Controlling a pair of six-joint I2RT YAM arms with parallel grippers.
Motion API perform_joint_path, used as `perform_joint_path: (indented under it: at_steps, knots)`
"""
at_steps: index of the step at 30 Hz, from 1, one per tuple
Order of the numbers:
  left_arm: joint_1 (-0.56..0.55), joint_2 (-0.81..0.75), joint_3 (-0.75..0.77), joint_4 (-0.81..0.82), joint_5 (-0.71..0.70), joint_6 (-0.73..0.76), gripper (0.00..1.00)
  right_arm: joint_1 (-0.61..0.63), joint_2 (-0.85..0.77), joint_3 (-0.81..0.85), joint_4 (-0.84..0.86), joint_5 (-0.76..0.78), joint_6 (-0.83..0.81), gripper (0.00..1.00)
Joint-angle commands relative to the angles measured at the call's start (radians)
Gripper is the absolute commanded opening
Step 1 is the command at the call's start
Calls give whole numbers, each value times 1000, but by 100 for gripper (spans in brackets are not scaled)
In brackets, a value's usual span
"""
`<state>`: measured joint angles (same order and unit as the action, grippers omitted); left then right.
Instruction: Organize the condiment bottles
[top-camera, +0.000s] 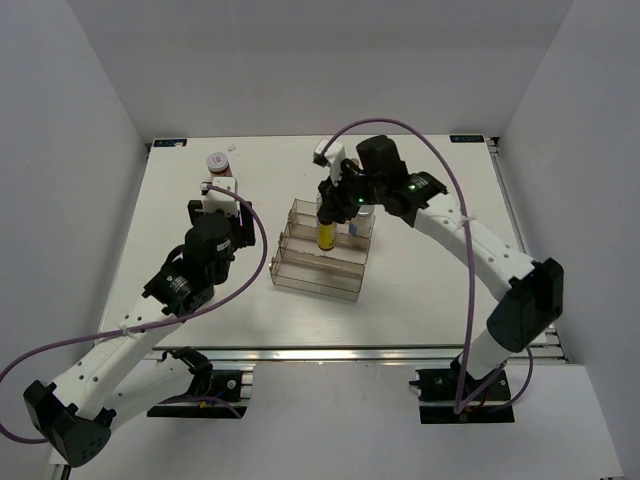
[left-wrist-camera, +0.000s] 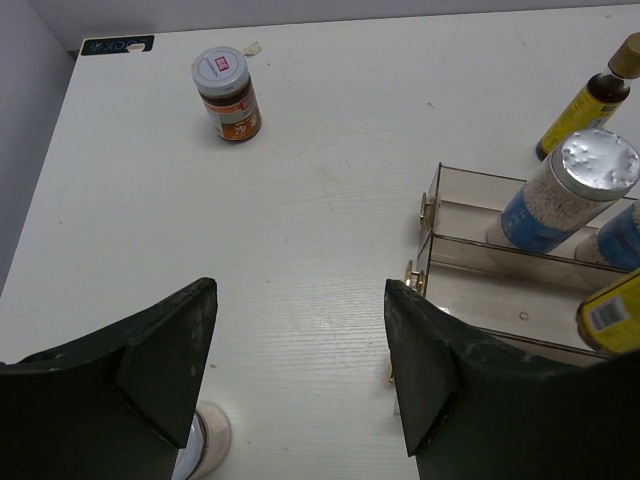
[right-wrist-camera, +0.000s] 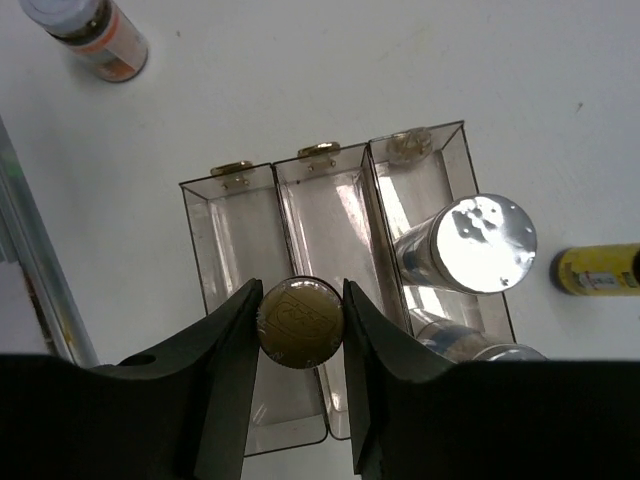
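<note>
The left gripper (left-wrist-camera: 298, 320) stands wide with nothing between its fingers, high over the table (left-wrist-camera: 320, 180) at the bottom of the left wrist view; this posture suits an approach, not a hold; what is judged to be a second jar (left-wrist-camera: 207, 438) shows only a pale round top at the bottom edge, just under the gripper's left finger, the rest hidden; the jar (left-wrist-camera: 227, 96) stands upright at upper left, well apart from the rack (left-wrist-camera: 470, 215); it is squat, with a red-orange label and a pinkish-white lid; neither jar is racked yet. The rack is clear plastic with three parallel channels; the right gripper (right-wrist-camera: 302, 290) is clamped on the gold cap of an amber bottle (right-wrist-camera: 300, 322), a cap hold that keeps the slim body upright and lets it pass between the channel walls; the bottle sits over the middle channel at lower centre of the right wrist view; whether its base touches the channel floor cannot be told; its label is yellow. To the right, two white bottles (right-wrist-camera: 470, 245) stand upright side by side in the adjoining channel, grouped by kind, with silver caps and blue labels; the second amber bottle (left-wrist-camera: 590, 100) stands on the table just beyond the rack, upper right of the left wrist view, not yet racked.
</note>
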<state>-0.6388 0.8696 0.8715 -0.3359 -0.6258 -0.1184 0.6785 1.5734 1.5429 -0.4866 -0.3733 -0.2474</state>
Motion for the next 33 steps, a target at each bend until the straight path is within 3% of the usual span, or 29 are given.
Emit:
perform_joint_path:
  at_steps: [1,17,22,24,26,33]
  knots:
    - [1,-12,-5,9,-15,11,77,26,54,65,95,50,20,0]
    - [2,-15,-5,8,-17,13,78,35,208,108,198,143,8,0]
    - [2,-17,-5,9,-17,13,78,35,214,30,276,137,22,0]
    - [2,-18,-5,8,-17,13,78,36,214,-10,293,134,25,5]
    - [2,-18,-5,8,-15,13,78,36,208,-41,313,132,25,17]
    - [2,-17,-3,9,-12,13,78,36,198,-70,316,129,25,32]
